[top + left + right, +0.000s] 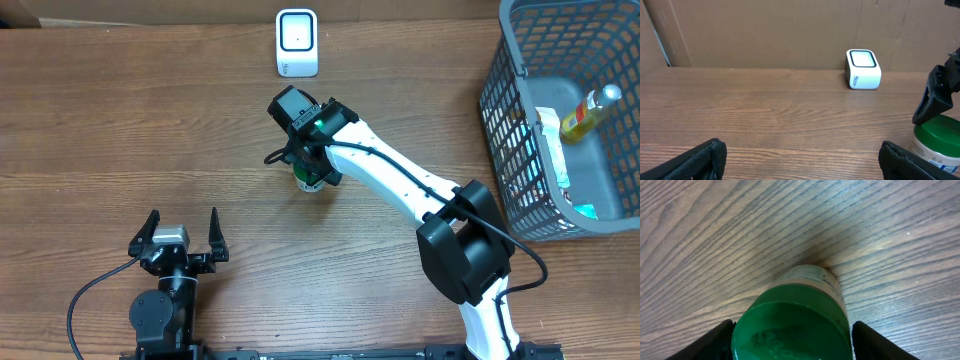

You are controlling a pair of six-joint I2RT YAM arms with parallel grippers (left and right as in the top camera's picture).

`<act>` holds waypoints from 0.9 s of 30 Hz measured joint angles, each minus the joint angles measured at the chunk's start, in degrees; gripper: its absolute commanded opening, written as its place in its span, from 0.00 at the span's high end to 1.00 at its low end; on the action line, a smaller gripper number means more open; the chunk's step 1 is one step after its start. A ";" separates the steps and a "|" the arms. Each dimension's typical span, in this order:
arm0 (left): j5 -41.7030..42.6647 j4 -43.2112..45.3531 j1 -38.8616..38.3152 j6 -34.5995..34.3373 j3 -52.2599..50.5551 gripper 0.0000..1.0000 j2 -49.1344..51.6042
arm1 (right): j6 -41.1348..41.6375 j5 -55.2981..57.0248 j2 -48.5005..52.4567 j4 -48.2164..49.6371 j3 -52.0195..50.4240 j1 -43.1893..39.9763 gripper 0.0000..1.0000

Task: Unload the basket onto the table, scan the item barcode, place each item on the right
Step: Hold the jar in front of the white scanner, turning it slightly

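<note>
We see the small white jar with a green screw lid point(937, 142) standing upright on the brown wood-grain tabletop point(100, 120), a little left of the middle of the overhead frame. The white right arm point(400, 180) reaches in from the lower right and ends directly over the jar. From its wrist camera we look straight down on the green lid, which fills the lower centre of that frame. The right pincer point(792, 340) straddles the lid, with one black finger point(710, 342) close against each side. We cannot tell whether the fingers are pressing on the lid or only flanking it.

The left pincer point(183, 218) sits at the lower left of the overhead frame, well apart from the jar. Its two fingers are spread wide and hold nothing.

A small white box-shaped scanner with a dark-rimmed window on top point(297, 42) rests at the upper centre, beyond the jar and apart from it. In the left wrist view it stands in front of a brown cardboard wall point(765, 30).

A grey plastic mesh basket point(510, 120) occupies the right edge. In it lies a yellow bottle point(588, 110) with other packaged items that we cannot make out.
</note>
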 measured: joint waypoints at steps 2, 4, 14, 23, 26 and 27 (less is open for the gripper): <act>0.00 0.00 0.00 0.00 0.00 0.00 0.00 | -0.13 0.04 0.00 -0.31 0.00 0.00 0.38; 0.00 0.00 0.00 0.00 0.00 0.01 0.00 | -0.79 0.11 -0.02 -0.59 0.02 0.00 0.42; 0.00 0.00 0.00 0.00 0.00 0.00 0.00 | -9.55 -1.05 -0.04 -1.55 0.09 0.00 0.43; 0.00 0.00 0.00 0.00 0.00 0.01 0.00 | -28.17 -6.49 -0.24 -2.75 0.17 -0.17 0.42; 0.00 0.00 0.00 0.00 0.00 0.00 0.00 | -35.21 -8.57 -0.26 -2.99 0.17 -0.42 0.42; 0.00 0.00 0.00 0.00 0.00 0.00 0.00 | -36.57 -8.81 -0.28 -3.02 0.17 -0.44 0.41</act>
